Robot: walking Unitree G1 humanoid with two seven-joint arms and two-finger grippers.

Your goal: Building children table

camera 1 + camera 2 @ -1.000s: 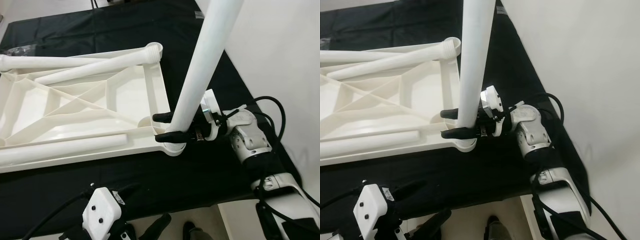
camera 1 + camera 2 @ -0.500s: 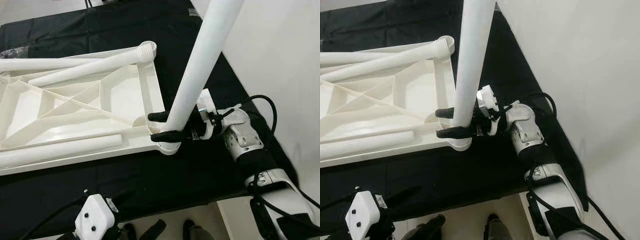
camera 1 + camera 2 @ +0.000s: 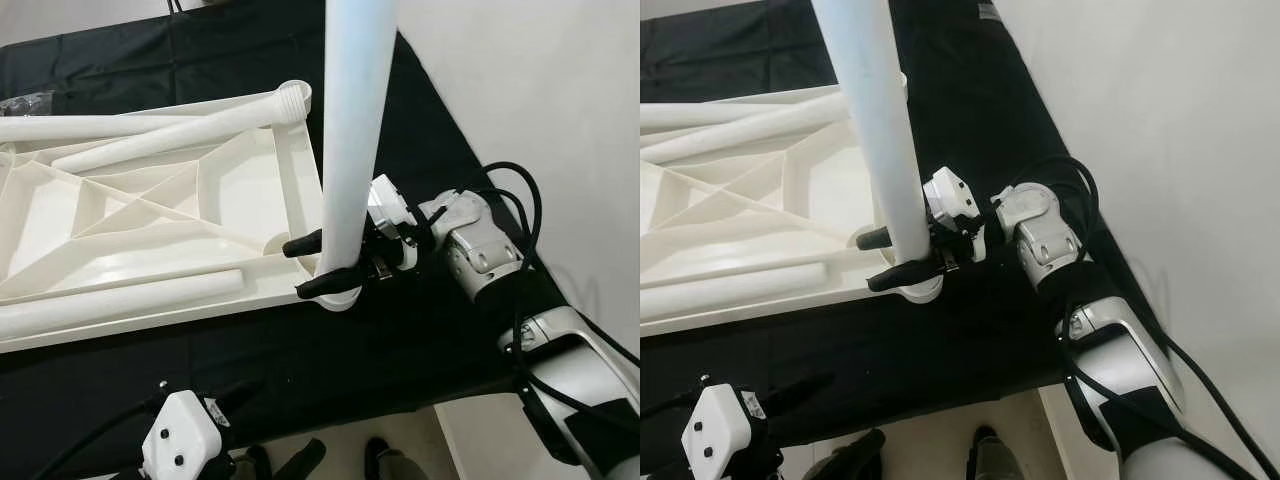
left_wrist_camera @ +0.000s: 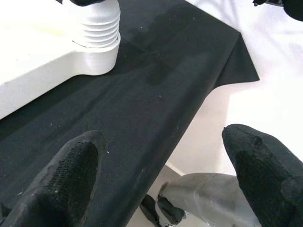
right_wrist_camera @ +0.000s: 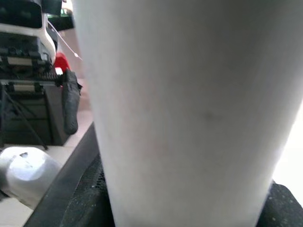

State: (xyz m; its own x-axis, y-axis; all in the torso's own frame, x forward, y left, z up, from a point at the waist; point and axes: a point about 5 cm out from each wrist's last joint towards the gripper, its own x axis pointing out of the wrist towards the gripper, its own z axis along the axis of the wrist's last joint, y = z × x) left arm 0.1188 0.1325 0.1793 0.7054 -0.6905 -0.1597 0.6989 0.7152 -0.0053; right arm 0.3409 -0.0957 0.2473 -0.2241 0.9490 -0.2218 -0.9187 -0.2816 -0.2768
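the right claw [image 3: 322, 266] is clamped on the base of the long white plastic table leg [image 3: 352, 130], one black finger on each side of the tube. the leg stands nearly upright with its foot in the round corner socket [image 3: 340, 298] of the upturned white plastic ribbed tabletop [image 3: 150, 215], at the corner nearest the robot's right.

step in hand, as judged: seating the leg in the socket. the left wrist view shows a ribbed, threaded collar [image 4: 98, 24] at that corner, so the leg probably needs turning about its own axis. keep the tube square to the tabletop, press straight down, and turn without side load; a tilt may cross the thread or lift the corner. grip low, as now, for control of the foot.

three more white round legs lie on or against the tabletop: two [image 3: 150, 125] along its far edge and one [image 3: 110, 305] along its near edge.

the left claw [image 4: 161, 170] is spread apart and holds nothing, low at the near edge of the black cloth-covered surface [image 3: 400, 350].

edges and room: the socket corner lies near the right edge of the surface, beyond which the white floor [image 3: 540, 90] shows. the right arm's black cable [image 3: 520, 190] loops beside the wrist; keep it away from the turning leg. open cloth lies between the tabletop and the near edge.
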